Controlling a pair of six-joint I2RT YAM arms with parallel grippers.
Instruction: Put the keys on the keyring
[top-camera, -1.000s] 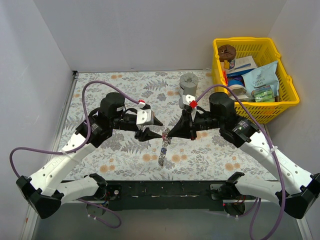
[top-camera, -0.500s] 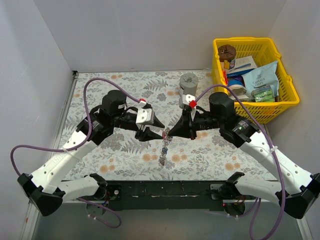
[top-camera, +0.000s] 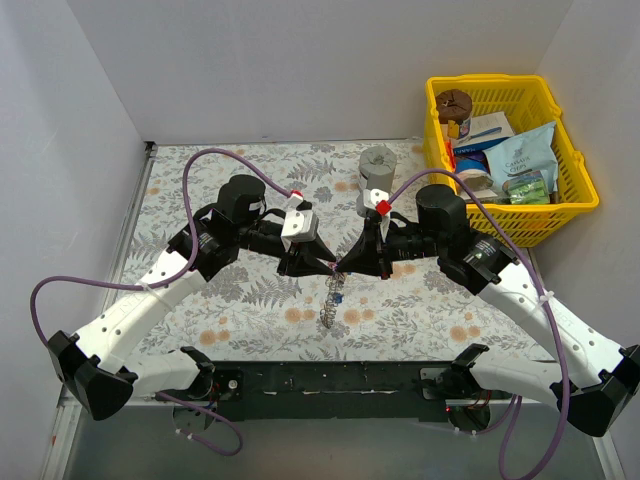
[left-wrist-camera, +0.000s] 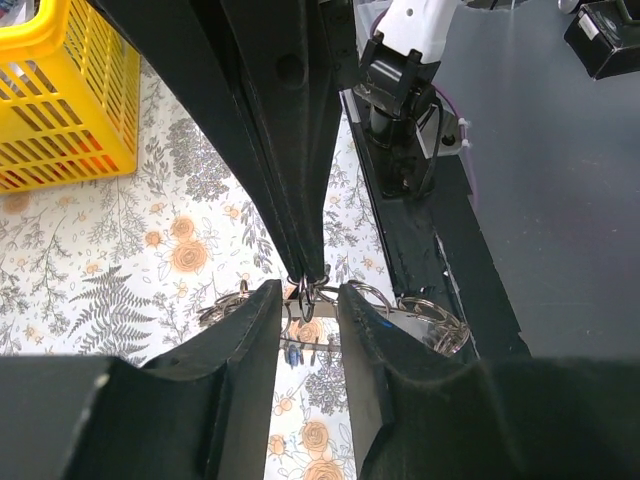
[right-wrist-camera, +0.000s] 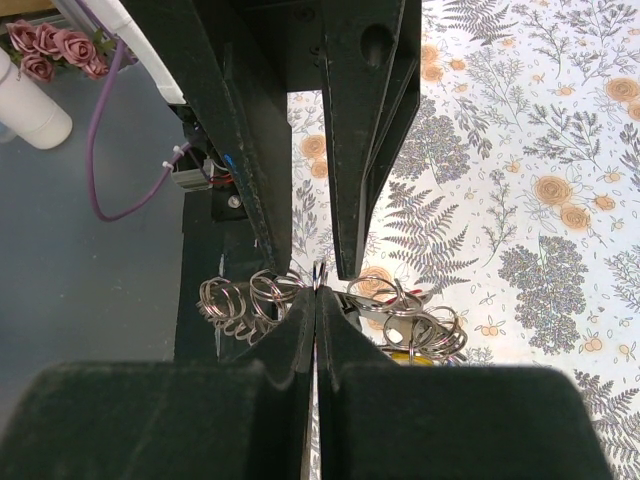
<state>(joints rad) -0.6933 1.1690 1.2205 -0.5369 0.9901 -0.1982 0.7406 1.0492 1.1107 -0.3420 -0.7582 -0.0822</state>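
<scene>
- Top view: left gripper (top-camera: 322, 264) and right gripper (top-camera: 343, 264) tip to tip over the middle of the flowered table (top-camera: 200, 300), in front of the grey cup (top-camera: 377, 165).
- Keyring (top-camera: 329, 312) strung out as a thin silver line from the meeting tips toward the near edge. Long axis far-to-near, lower end leaning slightly to the robot's left.
- Of the keys (top-camera: 338, 296), one blue head showing about halfway down that line. Hanging free or resting on the cloth: cannot tell. Jaw gaps too small to read from here.
- Yellow basket (top-camera: 575, 195) of packets at the far right, well apart.
- Left wrist view: left gripper (left-wrist-camera: 308, 296) with jaws narrowly parted, one finger on each side of the wire. Contact with the metal unclear.
- Right gripper (left-wrist-camera: 308, 272) reaching in from the top of the frame, jaws pinched together on the keyring (left-wrist-camera: 425, 312). Ring lying crosswise, silver loops to either side of the pinch, a blue bit of the keys (left-wrist-camera: 290, 352) below in the gap.
- Right wrist view: right gripper (right-wrist-camera: 315, 300) closed tight with no gap, nipping the keyring (right-wrist-camera: 235, 300) at its wire. Loops fanned left to right across the frame.
- Left gripper (right-wrist-camera: 318, 268) opposite, its two fingers a little apart, straddling the same spot.
- A brass-yellow bit of the keys (right-wrist-camera: 400, 352) under the right-hand loops.
</scene>
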